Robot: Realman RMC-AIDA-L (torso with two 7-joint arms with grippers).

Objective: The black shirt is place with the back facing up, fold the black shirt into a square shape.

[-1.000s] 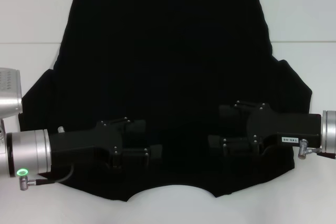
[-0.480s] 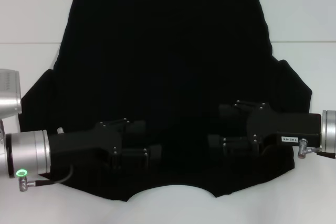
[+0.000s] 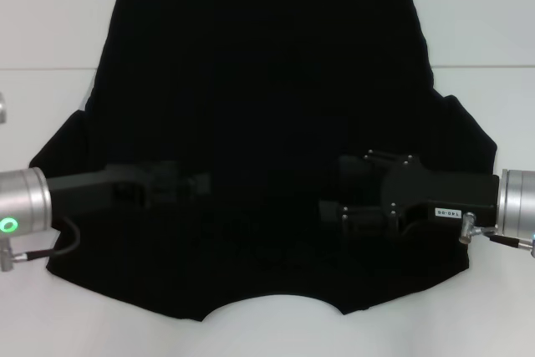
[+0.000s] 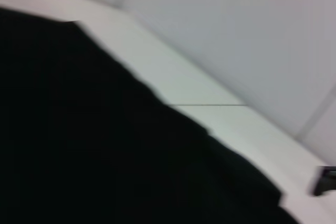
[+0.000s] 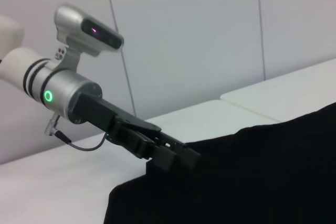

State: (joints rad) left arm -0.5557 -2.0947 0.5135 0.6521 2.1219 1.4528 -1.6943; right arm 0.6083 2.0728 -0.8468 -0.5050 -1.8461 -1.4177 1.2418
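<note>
- The black shirt point(image 3: 267, 123) lies spread flat on the white worktop point(image 3: 50, 14), filling most of the head view from the 12 o'clock edge down to about 6 o'clock.
- Its curved neckline sits at the near edge, at 6 o'clock, and the sleeves fan out toward 8 and 4 o'clock.
- The left claw point(image 3: 196, 183) reaches in from 9 o'clock over the near left part of the shirt, its black body low over the fabric and its silver wrist with a green light at the frame's edge.
- In the right wrist view the left claw point(image 5: 176, 157) has its tip right at the edge of the shirt point(image 5: 252, 177), where the cloth rises in a hump beside it; the tips are not pinching the cloth.
- Black on black hides the left claw's fingers in the head view, so how far they are spread I cannot tell.
- The right claw point(image 3: 334, 206) comes in from 3 o'clock over the near right part of the shirt, its two fingers point(image 3: 355, 169) showing apart, one above the other, with a gap between them.
- Whether those fingers touch the fabric I cannot tell.
- The left wrist view shows the shirt point(image 4: 94, 150) against the worktop point(image 4: 178, 77), with a seam line in the white surface.
</note>
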